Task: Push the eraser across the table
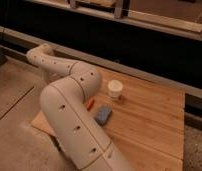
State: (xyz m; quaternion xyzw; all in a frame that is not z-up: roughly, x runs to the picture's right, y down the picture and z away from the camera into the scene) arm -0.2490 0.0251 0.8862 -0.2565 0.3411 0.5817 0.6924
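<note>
Cup (115, 89) behind pad (103, 114) — hand perhaps hidden

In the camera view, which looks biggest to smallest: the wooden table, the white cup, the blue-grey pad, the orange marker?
1. table
2. white cup and blue-grey pad: look alike, unranked
3. orange marker, partly hidden by the arm

The gripper is not in view.

My arm (69, 107) is cream-white, built of fat rounded segments. Small dark round holes dot its shell. The end effector is hidden behind it.

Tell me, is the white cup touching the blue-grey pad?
Apart. The camera view shows bare table between white cup and blue-grey pad. The gripper is hidden behind the arm.
</note>
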